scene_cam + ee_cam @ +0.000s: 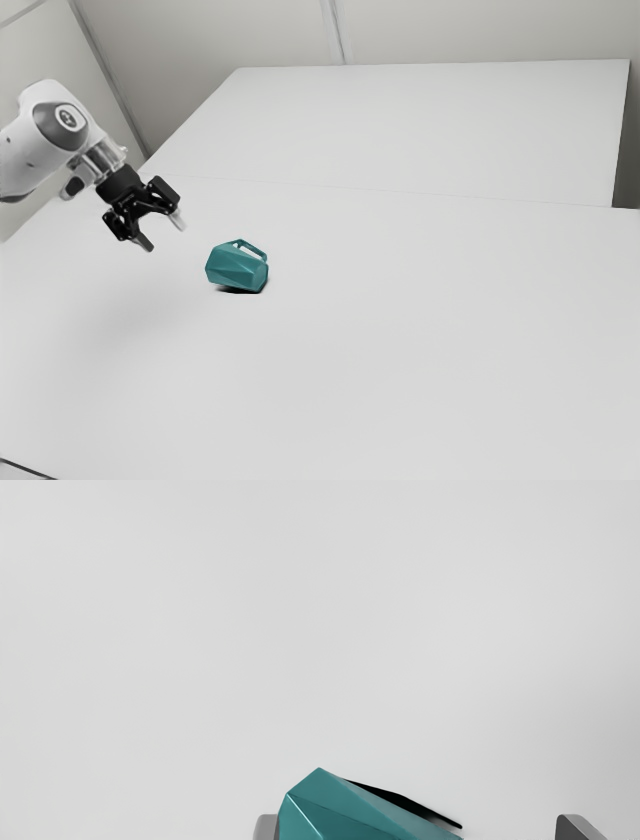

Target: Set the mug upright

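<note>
Sideways lies mug [234, 269]; exterior view shows handle [253, 248], spread end effector [164, 234].

No lettering or numbers can be read.

Arm [45, 140] reaching downward; hand [163, 233] tilted, fingers [575, 830] spread wide.

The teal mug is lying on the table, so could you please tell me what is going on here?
A Franka arm is to set the teal mug upright. Its claw is open, above the table and clear of the mug. Nothing holds the mug, which lies on its side, not yet righted.
</note>
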You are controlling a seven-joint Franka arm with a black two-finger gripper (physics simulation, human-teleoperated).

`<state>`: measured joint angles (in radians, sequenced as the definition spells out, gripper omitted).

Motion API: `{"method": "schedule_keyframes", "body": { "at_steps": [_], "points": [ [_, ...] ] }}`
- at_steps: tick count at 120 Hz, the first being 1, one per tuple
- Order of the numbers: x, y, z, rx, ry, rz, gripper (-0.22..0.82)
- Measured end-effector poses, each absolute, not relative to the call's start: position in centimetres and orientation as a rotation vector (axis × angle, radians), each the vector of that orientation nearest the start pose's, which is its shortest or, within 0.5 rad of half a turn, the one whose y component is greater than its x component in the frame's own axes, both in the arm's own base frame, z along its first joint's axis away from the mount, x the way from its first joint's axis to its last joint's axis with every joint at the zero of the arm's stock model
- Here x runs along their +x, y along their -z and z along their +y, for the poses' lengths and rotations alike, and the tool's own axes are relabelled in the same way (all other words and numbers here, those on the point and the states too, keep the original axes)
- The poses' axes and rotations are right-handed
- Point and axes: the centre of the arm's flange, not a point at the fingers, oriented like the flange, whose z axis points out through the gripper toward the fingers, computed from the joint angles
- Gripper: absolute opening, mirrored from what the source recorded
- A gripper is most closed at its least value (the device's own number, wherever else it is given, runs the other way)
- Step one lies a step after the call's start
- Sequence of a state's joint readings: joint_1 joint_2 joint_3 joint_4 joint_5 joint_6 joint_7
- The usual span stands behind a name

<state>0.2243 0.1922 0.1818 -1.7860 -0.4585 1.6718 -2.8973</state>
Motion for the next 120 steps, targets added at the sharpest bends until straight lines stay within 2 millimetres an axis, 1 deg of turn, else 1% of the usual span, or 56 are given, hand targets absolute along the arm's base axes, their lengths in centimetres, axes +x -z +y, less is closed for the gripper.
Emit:
{"method": "schedule_keyframes", "body": {
  "at_steps": [9,22,27,41,52,61,67,81,94,109,120],
  "points": [
    [56.2,-41.9,18.6,-0.473,0.825,3.148,0.60],
    [56.8,-39.9,18.8,-0.515,0.878,3.138,0.60],
    [57.1,-39.2,19.3,-0.539,0.892,3.132,0.60],
    [58.7,-37.5,20.7,-0.574,0.897,3.123,0.60],
    [59.6,-36.2,21.1,-0.588,0.909,3.124,0.60],
    [60.9,-35.5,21.4,-0.589,0.912,3.115,0.60],
    [61.3,-34.6,21.8,-0.606,0.926,3.110,0.60],
    [62.8,-33.4,22.2,-0.615,0.948,3.092,0.60],
    [63.6,-32.7,22.1,-0.625,0.977,3.071,0.60],
    [64.5,-31.8,21.7,-0.631,1.019,3.047,0.60],
    [64.9,-31.6,21.1,-0.635,1.058,3.026,0.60]
  ]
}}
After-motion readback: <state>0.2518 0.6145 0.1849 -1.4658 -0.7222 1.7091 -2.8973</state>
